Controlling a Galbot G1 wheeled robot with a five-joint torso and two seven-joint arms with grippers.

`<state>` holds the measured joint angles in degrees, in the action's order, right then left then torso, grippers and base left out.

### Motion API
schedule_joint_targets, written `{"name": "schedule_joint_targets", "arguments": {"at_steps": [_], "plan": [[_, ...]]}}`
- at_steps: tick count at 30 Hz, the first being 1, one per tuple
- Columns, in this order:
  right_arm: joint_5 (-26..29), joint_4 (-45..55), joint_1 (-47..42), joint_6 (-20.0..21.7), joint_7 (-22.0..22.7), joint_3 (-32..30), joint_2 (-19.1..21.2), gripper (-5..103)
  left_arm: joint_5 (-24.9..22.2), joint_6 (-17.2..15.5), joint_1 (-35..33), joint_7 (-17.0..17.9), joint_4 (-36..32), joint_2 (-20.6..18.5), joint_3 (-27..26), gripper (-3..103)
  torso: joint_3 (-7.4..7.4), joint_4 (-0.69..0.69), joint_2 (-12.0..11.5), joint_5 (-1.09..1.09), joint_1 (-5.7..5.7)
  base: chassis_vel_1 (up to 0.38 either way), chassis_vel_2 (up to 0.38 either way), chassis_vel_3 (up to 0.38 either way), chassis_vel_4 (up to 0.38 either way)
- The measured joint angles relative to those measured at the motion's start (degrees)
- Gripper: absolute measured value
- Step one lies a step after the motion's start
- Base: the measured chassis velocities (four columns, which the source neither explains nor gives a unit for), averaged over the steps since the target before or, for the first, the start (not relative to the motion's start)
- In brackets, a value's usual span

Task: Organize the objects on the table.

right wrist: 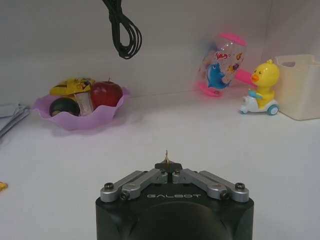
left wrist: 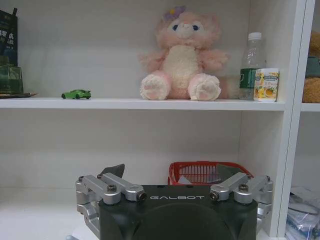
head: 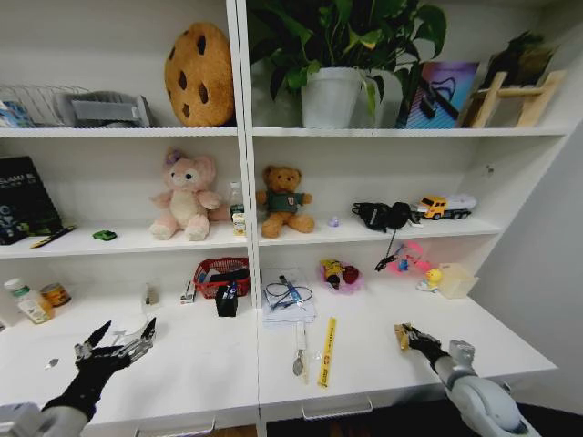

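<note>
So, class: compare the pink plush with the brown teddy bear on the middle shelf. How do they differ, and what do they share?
The pink plush is pale pink with a purple flower on its head; the brown teddy bear is brown and wears a green top. The pink plush is larger than the brown teddy bear. They sit in separate bays, pink left of the divider, brown right. Both sit upright, facing out, on the same level.

Thin scrap pinched in right gripper (right wrist: 167, 159): too small to identify. Dark book (head: 23, 196) cut off at head view's left edge. Red basket (left wrist: 200, 172) partly hidden behind left gripper (left wrist: 170, 176).
</note>
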<state>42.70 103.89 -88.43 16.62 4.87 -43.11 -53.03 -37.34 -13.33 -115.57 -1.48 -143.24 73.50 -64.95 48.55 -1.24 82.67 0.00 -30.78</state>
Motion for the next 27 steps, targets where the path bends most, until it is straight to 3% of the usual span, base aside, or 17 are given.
{"name": "schedule_joint_targets", "arguments": {"at_steps": [6, 11, 17, 19, 27], "plan": [[-2.0, 5.1, -1.4, -0.9, -0.1, -1.0, -1.5, 0, 0.0, 0.0, 0.0, 0.0, 0.0, 0.0, 0.0, 100, 0.00, -0.03, 0.0, 0.00, 0.00, 0.000, 0.000, 0.000, 0.000], [-2.5, 8.1, 5.1, -1.1, -1.9, 2.0, -1.5, 0, 0.0, 0.0, 0.0, 0.0, 0.0, 0.0, 0.0, 100, 0.00, 0.02, 0.0, -0.01, 0.01, 0.000, 0.000, 0.000, 0.000], [-0.4, 2.7, 16.8, -1.1, -2.9, 9.9, 0.2, 0, 0.0, 0.0, 0.0, 0.0, 0.0, 0.0, 0.0, 100, 0.00, -0.01, 0.0, 0.00, 0.01, 0.000, 0.000, 0.000, 0.000], [1.2, -2.6, 24.8, -1.1, -2.9, 15.0, 0.7, 0, 0.0, 0.0, 0.0, 0.0, 0.0, 0.0, 0.0, 100, 0.01, 0.04, 0.0, -0.03, 0.00, 0.000, 0.000, 0.000, 0.000], [-0.7, -15.8, 37.2, -1.3, -2.8, 24.9, -3.1, 0, 0.0, 0.0, 0.0, 0.0, 0.0, 0.0, 0.0, 100, 0.01, 0.00, 0.0, 0.00, 0.00, 0.000, 0.000, 0.000, 0.000]]}}
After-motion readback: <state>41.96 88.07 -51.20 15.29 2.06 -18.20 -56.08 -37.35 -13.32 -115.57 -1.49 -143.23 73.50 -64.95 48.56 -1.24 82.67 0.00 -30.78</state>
